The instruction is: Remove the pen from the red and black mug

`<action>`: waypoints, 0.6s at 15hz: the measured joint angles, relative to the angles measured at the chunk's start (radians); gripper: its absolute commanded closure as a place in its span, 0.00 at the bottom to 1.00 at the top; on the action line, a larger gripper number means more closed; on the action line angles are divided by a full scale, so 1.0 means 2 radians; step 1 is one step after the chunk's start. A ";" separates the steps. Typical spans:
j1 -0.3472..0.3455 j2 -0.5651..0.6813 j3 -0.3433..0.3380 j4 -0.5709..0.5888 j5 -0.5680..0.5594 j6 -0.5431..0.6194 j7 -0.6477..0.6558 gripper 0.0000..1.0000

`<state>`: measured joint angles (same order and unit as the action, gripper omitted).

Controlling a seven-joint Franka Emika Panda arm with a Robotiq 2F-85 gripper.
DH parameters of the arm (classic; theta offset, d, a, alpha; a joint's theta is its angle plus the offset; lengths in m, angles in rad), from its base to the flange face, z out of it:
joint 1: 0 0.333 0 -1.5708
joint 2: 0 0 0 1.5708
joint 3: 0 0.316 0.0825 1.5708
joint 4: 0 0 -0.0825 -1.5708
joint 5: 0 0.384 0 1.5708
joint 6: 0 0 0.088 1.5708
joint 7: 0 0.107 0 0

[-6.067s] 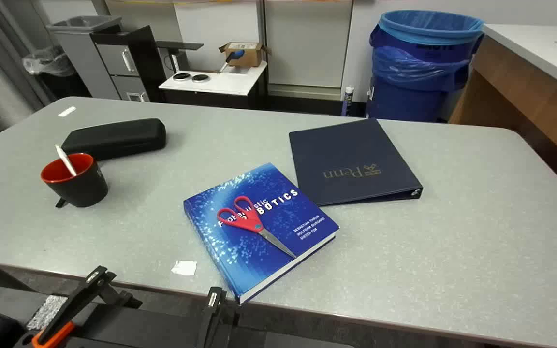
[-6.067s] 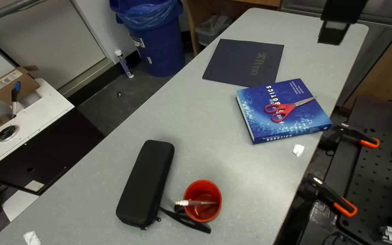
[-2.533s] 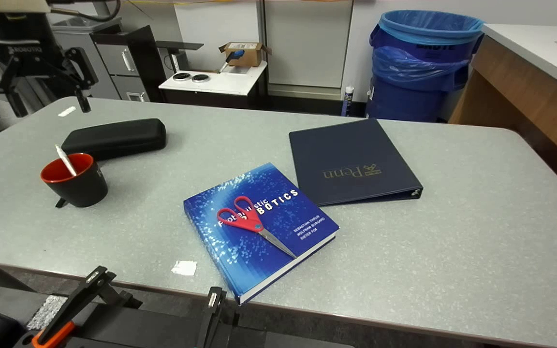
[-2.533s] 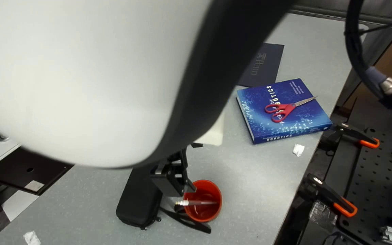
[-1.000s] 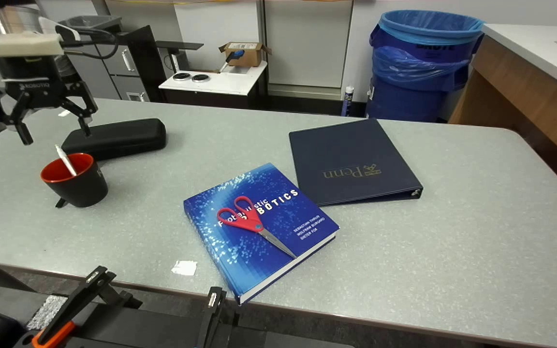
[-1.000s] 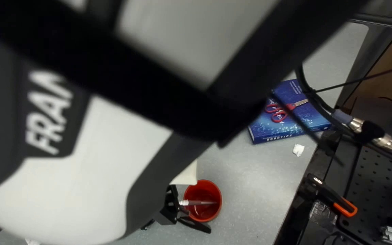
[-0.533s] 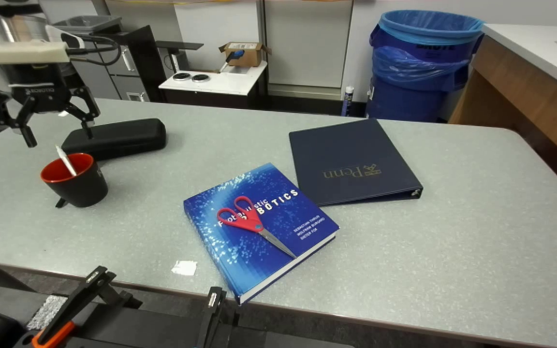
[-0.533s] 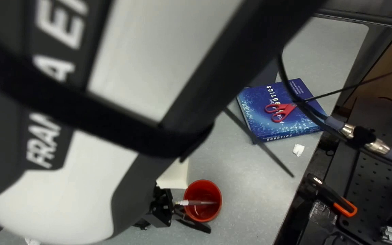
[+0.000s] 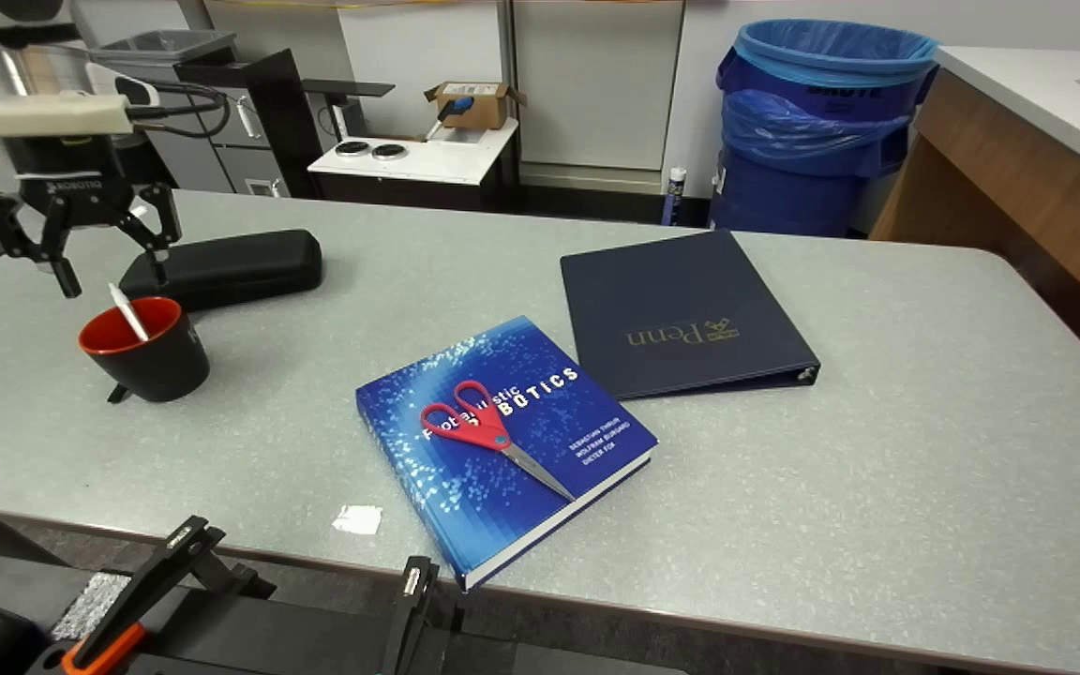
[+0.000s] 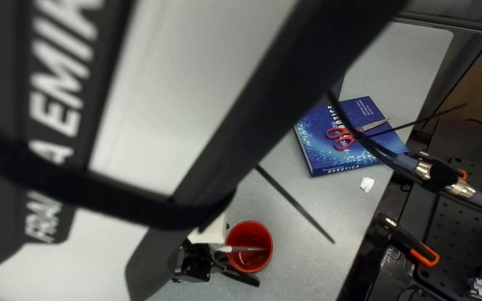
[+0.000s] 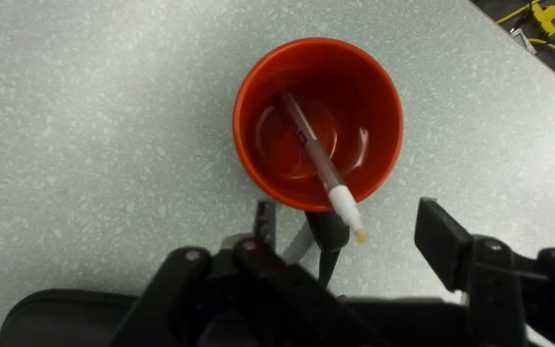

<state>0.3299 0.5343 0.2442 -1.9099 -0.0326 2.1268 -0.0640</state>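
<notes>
red inside, one mug point(image 9: 165, 370) holds one pen point(image 11: 324, 167) below one tool point(image 9: 115, 281).

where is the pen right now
In an exterior view, the pen is at the picture's left, leaning inside the red and black mug with one end poking out; the black case lies just behind the mug.

Even, bright light with soft shadows lies on the speckled grey table point(image 9: 831, 525) in an exterior view. In the wrist view, pale glare whitens its right side, glints curve inside the round red and black mug point(image 11: 371, 106), and the black two-fingered pincer point(image 11: 347, 217) is blurred. The white and black robot arm point(image 10: 153, 138) blurs in an exterior view.
</notes>
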 measured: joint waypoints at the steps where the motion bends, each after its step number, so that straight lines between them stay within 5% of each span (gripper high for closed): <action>1: 0.001 0.001 0.000 0.001 0.000 0.000 0.000 0.62; 6: 0.002 0.001 0.001 0.003 0.000 0.000 0.000 0.99; 9: 0.002 0.000 0.000 0.004 0.000 -0.001 0.000 0.97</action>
<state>0.3337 0.5340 0.2449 -1.9025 -0.0326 2.1246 -0.0640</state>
